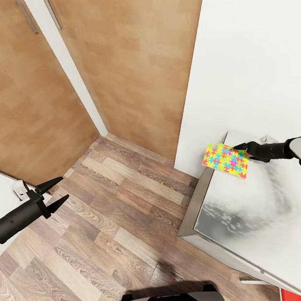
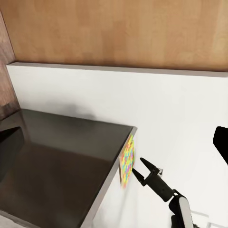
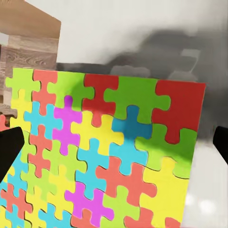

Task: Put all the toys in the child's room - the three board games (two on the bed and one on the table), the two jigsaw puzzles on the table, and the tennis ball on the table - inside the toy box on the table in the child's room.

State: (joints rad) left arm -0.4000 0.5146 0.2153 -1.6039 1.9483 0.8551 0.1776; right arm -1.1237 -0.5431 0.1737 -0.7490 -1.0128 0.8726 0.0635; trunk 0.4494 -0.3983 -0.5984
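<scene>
Over the table (image 1: 272, 220) corner by the wall: right gripper (image 1: 241, 148) is open above the jigsaw puzzle (image 1: 226, 160), which lies there unheld. Thin hold; a swing could slip it to the floor. Left gripper (image 1: 56, 192) is agape, empty.

One jigsaw puzzle (image 1: 226, 160) (image 2: 126, 161) (image 3: 104, 152): thin flat square of interlocking yellow, pink, blue, green, red pieces, lying on the far corner of the table (image 1: 253, 222) (glossy pale marbled top), not held by the open right gripper (image 1: 239, 148).
</scene>
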